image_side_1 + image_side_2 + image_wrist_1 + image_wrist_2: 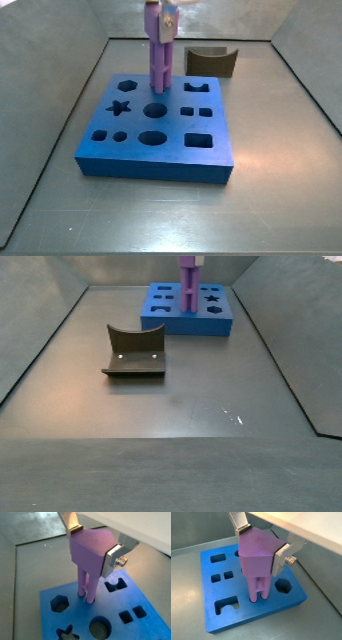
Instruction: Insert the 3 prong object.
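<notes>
Clamping the 3 prong object (258, 554) upright, the gripper (261, 543) over the blue block (211, 619) keeps its prongs (85, 592) plumb, tips at the block's top, for insertion.

My gripper (261, 548) clamps the 3 prong object (258, 564) upright over the blue block (158, 125). Open floor (187, 386) lies around; the brown block (134, 353) sits well apart.
</notes>
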